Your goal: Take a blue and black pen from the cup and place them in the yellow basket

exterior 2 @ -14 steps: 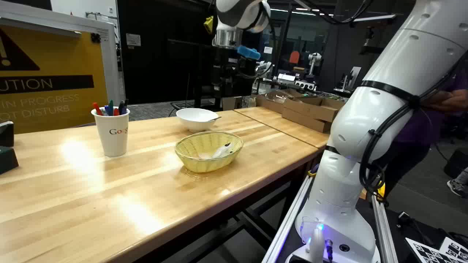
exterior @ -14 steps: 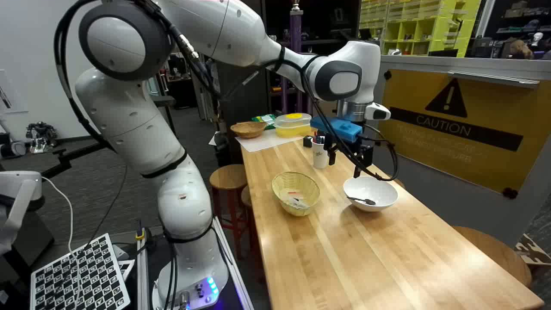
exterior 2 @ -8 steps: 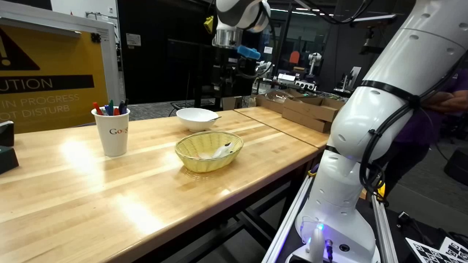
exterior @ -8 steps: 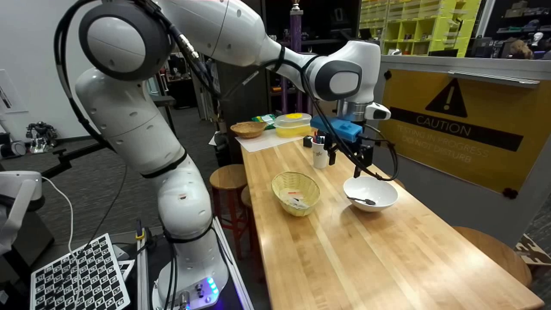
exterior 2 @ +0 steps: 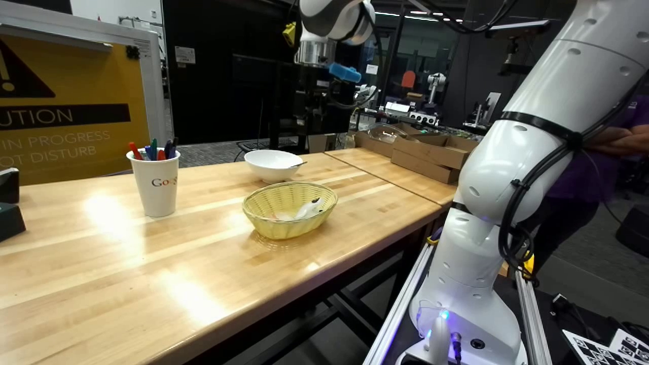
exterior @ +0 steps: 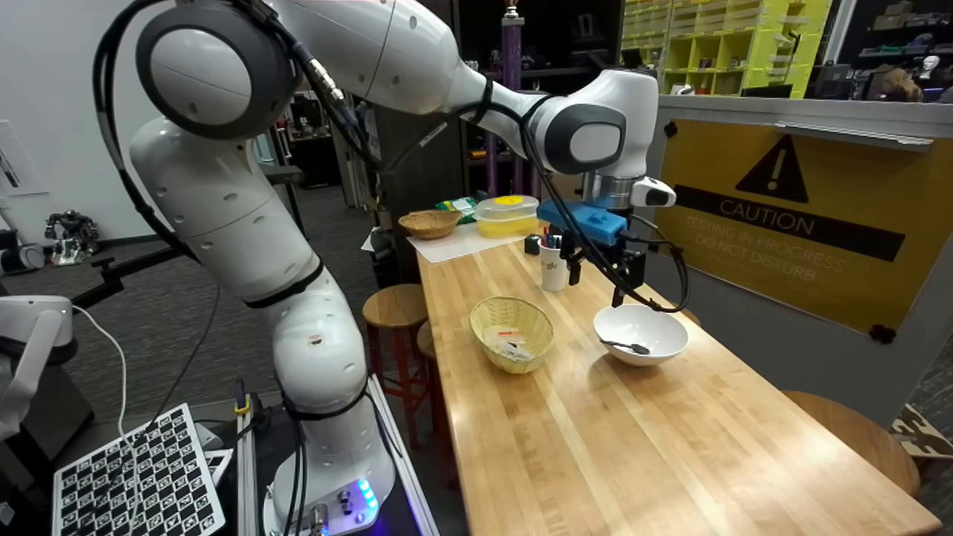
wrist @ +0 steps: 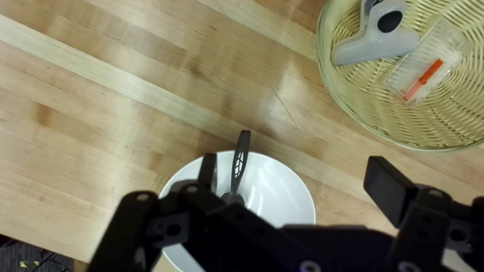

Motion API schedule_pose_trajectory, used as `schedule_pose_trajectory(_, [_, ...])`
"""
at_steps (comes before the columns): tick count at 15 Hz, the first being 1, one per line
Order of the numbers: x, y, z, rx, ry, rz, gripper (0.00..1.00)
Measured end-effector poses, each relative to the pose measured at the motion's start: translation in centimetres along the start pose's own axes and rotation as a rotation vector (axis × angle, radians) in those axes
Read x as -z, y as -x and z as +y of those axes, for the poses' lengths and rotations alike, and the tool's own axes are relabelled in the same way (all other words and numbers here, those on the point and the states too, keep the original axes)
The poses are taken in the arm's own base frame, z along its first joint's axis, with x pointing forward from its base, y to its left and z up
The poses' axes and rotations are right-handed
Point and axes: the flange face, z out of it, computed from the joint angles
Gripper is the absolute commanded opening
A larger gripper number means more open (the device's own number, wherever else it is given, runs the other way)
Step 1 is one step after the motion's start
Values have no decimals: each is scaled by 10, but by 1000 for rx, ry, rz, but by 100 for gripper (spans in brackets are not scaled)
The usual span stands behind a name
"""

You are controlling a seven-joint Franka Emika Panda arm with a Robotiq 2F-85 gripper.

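The end effector [wrist: 291, 173] hangs above the counter [wrist: 113, 113] by the bowl [wrist: 278, 185], its jaws well apart and empty. I judge this the stage before the first pick: the pens [exterior 2: 154, 147] stand in the cup [exterior 2: 158, 195], left of the end effector in both exterior views. The next move calls for travelling there, then lowering over a single blue or black one. Counting outward: one bowl with one spoon [wrist: 243, 147] in it; one basket [exterior 2: 284, 228], nearer than the bowl in an exterior view, holding one clip [wrist: 376, 43] and one clear case [wrist: 414, 68], no pen showing; one cup, with at least five pens, too bunched to count exactly.
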Motion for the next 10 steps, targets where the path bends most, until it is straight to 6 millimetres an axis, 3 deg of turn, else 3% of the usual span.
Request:
schedule_pose_trajectory(6, [-3,-2,-2,22,-25,-5,100])
schedule_pose_trajectory(8, [-9,-12,-13,83,-62,-10,100])
schedule_pose_trajectory(10, [-16,-28,-37,175,-82,-18,100])
